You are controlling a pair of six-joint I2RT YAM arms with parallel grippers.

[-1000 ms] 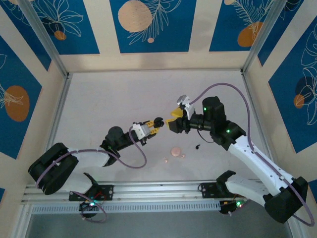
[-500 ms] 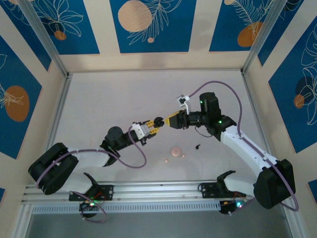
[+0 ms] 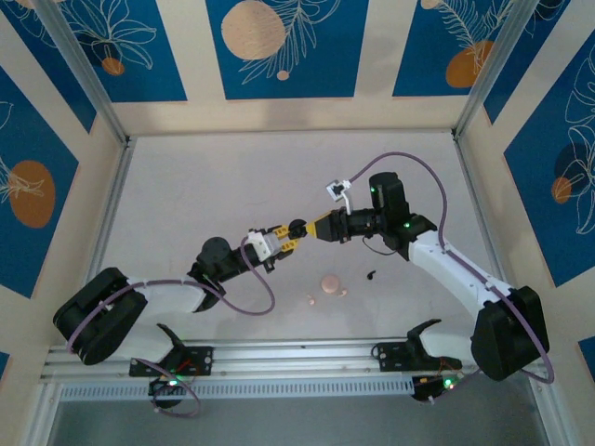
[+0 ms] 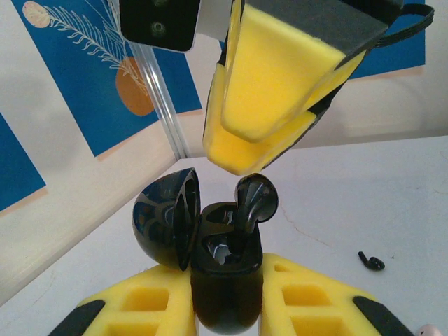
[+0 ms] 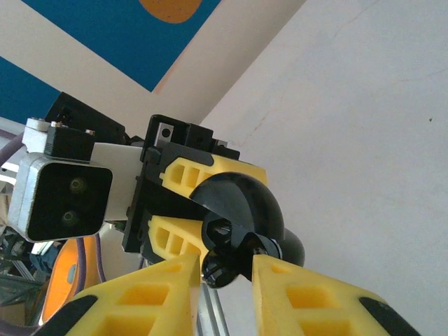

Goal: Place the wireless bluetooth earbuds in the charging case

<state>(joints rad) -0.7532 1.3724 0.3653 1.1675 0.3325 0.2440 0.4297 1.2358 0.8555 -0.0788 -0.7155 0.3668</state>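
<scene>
The black charging case (image 4: 225, 280) is held upright off the table, lid (image 4: 168, 220) swung open, with my left gripper (image 4: 227, 297) shut on its body. One black earbud (image 4: 253, 203) stands stem-down in a slot, its head sticking up above the rim. My right gripper (image 4: 238, 168) hovers just above that head without gripping it. Its jaws are narrowed to a small gap, and the earbud (image 5: 241, 259) shows through that gap. From above, the two grippers meet at the case (image 3: 297, 227) mid-table. Another black earbud (image 3: 371, 274) lies on the table.
A pale pink round case (image 3: 329, 282) sits in front of the grippers, with two small pink earbuds (image 3: 312, 300) (image 3: 343, 293) beside it. The loose black earbud (image 4: 371, 262) lies to the right of the held case. Metal frame posts and patterned walls surround the table.
My right gripper has moved left to the held case and its jaws have narrowed. The left arm and the case have stayed still.
</scene>
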